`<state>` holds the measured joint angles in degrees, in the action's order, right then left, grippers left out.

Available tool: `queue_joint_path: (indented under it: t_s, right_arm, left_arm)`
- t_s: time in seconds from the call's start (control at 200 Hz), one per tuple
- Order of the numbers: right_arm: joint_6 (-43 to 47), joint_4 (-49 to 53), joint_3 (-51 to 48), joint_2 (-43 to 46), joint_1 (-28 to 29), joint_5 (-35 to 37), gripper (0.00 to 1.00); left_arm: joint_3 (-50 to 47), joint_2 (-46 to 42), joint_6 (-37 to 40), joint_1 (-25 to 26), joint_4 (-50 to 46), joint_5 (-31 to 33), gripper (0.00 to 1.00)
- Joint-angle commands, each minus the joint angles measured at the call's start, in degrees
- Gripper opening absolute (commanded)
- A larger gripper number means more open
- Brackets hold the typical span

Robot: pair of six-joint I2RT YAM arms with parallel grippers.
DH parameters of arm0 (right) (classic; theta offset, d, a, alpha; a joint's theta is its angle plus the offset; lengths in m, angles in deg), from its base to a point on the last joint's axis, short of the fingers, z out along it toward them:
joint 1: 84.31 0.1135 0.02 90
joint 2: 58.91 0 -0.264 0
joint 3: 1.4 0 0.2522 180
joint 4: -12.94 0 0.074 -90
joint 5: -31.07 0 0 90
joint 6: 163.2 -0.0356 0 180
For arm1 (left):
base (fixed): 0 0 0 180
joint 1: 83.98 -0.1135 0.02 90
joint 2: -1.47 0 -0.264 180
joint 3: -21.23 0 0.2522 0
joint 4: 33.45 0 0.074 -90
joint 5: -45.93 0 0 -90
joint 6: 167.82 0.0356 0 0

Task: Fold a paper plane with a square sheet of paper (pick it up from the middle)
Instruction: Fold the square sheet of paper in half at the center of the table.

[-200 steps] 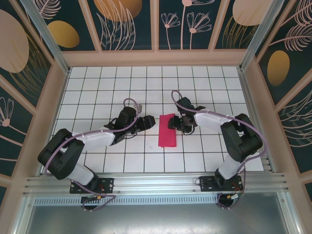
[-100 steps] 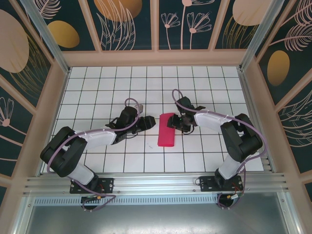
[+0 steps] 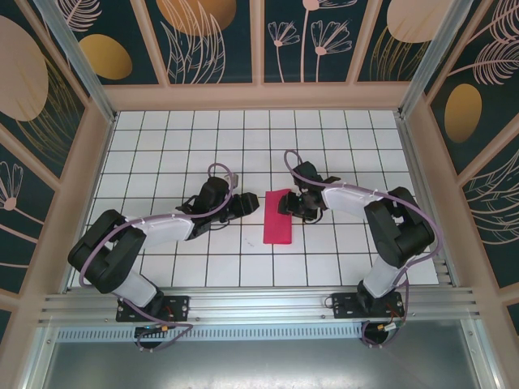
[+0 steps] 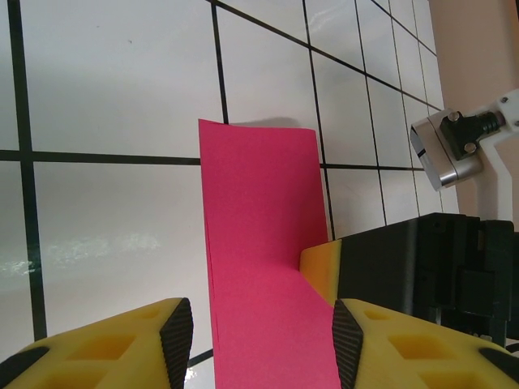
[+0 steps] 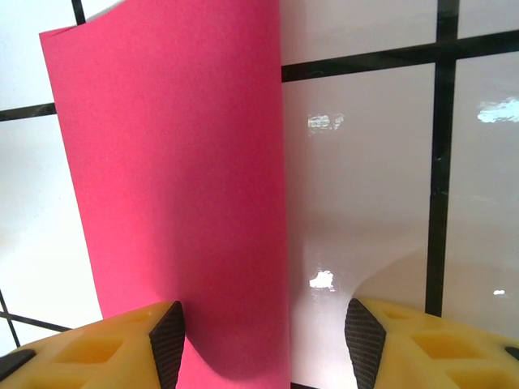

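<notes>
Left claw (image 3: pixel 246 203), jaws apart, sits just beside the folded magenta-red paper sheet (image 3: pixel 277 217), which lies flat mid white gridded tabletop (image 3: pixel 162 146). Right claw (image 3: pixel 289 204), also apart, touches its far edge. Pin one side; crease squarely.

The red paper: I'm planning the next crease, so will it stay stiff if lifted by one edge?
Probably floppy: the red paper is a thin folded sheet, one edge curling up. It likely slides on the glossy table.
</notes>
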<state>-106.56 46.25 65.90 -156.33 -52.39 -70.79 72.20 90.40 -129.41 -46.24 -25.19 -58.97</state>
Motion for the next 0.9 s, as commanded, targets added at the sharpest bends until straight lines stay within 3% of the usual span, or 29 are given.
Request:
queue_joint_path:
  t_s: [0.0, 0.385, 0.671, 0.896]
  right_arm:
    - [-0.3, 1.0, 0.3, -2.0, 0.0, 1.6, 0.59]
    - [-1.4, -0.2, 0.2, -0.9, 0.1, 0.4, 0.59]
    - [-1.5, 0.5, 0.3, -1.6, 0.2, 2.1, 0.59]
    - [-1.4, 2.4, 0.9, -2.7, 1.0, 5.3, 0.59]
  left_arm:
    - [1.4, 0.5, -0.4, 0.3, 1.4, -1.0, 0.52]
    - [1.4, 0.6, -0.3, 0.3, 1.4, -1.3, 0.50]
    - [1.7, 1.2, -0.1, 0.3, 1.4, -1.7, 0.50]
    - [1.3, 1.5, -0.3, 0.3, 1.8, -2.1, 0.44]
